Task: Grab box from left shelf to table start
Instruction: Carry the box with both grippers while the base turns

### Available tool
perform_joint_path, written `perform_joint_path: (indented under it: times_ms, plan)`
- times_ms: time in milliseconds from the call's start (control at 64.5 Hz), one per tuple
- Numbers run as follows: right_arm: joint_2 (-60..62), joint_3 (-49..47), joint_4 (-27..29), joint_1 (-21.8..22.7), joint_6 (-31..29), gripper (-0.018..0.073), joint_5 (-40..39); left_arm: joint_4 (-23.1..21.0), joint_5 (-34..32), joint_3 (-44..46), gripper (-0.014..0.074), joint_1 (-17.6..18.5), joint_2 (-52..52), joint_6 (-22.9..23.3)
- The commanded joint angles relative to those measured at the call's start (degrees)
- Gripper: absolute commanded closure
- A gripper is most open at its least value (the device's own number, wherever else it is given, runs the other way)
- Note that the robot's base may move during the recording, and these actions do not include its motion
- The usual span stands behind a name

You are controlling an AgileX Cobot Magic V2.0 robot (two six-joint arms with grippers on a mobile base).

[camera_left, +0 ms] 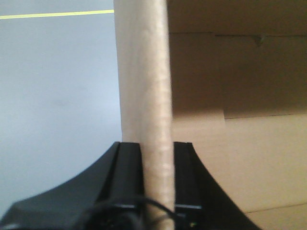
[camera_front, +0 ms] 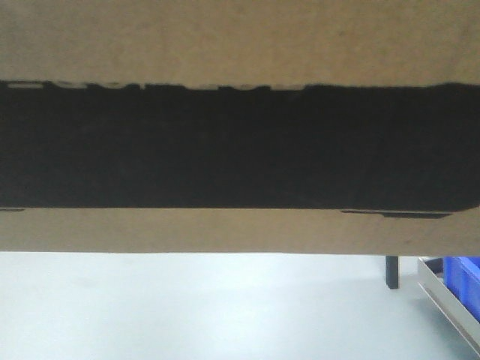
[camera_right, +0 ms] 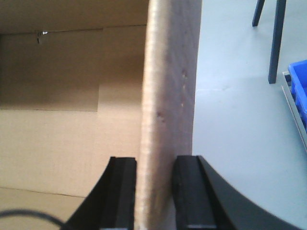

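Observation:
A brown cardboard box point(camera_front: 240, 41) fills the upper part of the front view, very close to the camera, with a wide black band across its side. My left gripper point(camera_left: 158, 153) is shut on the box's left wall point(camera_left: 144, 72), one black finger point(camera_left: 130, 165) outside and one inside. My right gripper point(camera_right: 156, 167) is shut on the box's right wall point(camera_right: 170, 72) the same way. Both wrist views look down into the open, empty box interior point(camera_left: 240, 143).
Pale grey floor point(camera_front: 187, 307) shows below the box. A blue bin point(camera_front: 463, 277) on a metal frame stands at the lower right, with dark legs point(camera_right: 276, 38) beside it. A yellow floor line point(camera_left: 53, 14) runs at the far left.

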State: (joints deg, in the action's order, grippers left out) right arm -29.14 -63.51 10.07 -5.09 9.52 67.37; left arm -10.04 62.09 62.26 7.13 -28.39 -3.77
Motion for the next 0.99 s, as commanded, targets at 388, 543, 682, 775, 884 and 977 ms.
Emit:
perform_joint_path:
  times_ms: [388, 543, 682, 775, 884, 977]
  plan:
    - [-0.60, -1.59, -8.97, 0.79, -0.22, 0.0502, -7.40, -0.24, -10.06, 2.38, 0.0701, -0.02, 0.17, -1.20]
    - [-0.60, -1.59, -8.97, 0.79, -0.22, 0.0502, -7.35, -0.24, -10.06, 2.38, 0.0701, -0.02, 0.17, -1.20]
    - [-0.60, -1.59, -8.97, 0.79, -0.22, 0.0502, -7.35, -0.24, -10.06, 2.38, 0.0701, -0.02, 0.17, -1.20]
    - [-0.60, -1.59, -8.97, 0.79, -0.22, 0.0502, -7.35, -0.24, -10.06, 2.38, 0.0701, -0.02, 0.17, -1.20]
    - [-0.60, -1.59, -8.92, 0.79, -0.22, 0.0502, -7.28, -0.24, -10.06, 2.38, 0.0701, -0.02, 0.17, -1.20]
    - [-0.60, -1.59, -8.92, 0.79, -0.22, 0.0502, -7.15, -0.24, -10.06, 2.38, 0.0701, -0.02, 0.17, -1.20]
